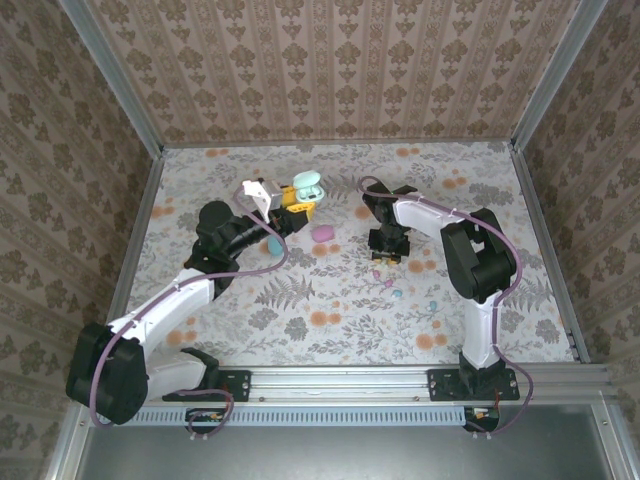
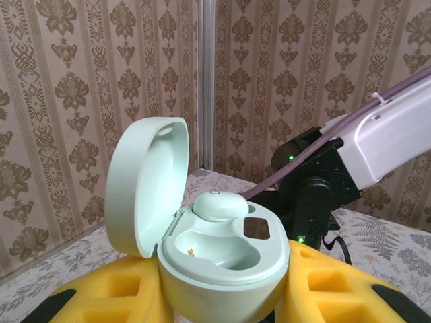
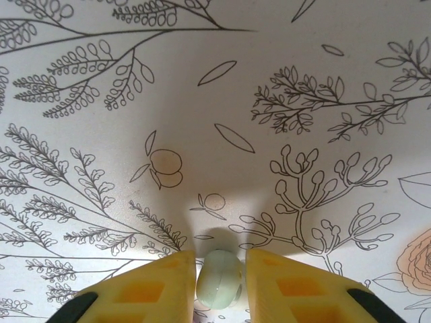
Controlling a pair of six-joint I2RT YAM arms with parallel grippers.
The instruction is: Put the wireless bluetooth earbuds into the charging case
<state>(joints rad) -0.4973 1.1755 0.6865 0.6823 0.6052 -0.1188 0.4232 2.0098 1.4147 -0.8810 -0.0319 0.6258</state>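
My left gripper (image 1: pixel 294 206) is shut on the mint charging case (image 1: pixel 306 187) and holds it above the back middle of the table. In the left wrist view the case (image 2: pixel 222 269) sits between the yellow fingers (image 2: pixel 323 282) with its lid up at the left. One mint earbud (image 2: pixel 219 205) is seated in the far slot; the near slot (image 2: pixel 215 249) is bare. My right gripper (image 1: pixel 388 252) points down at the tablecloth. Its yellow fingers (image 3: pixel 151 286) are closing on a mint earbud (image 3: pixel 219 279) right at the cloth.
A pink case (image 1: pixel 322 232) and a light blue one (image 1: pixel 272 244) lie between the arms. Loose small buds (image 1: pixel 397 294) lie on the floral cloth just in front of the right gripper, another further right (image 1: pixel 432 304). Papered walls enclose the table. The right arm (image 2: pixel 316 195) stands close behind the held case.
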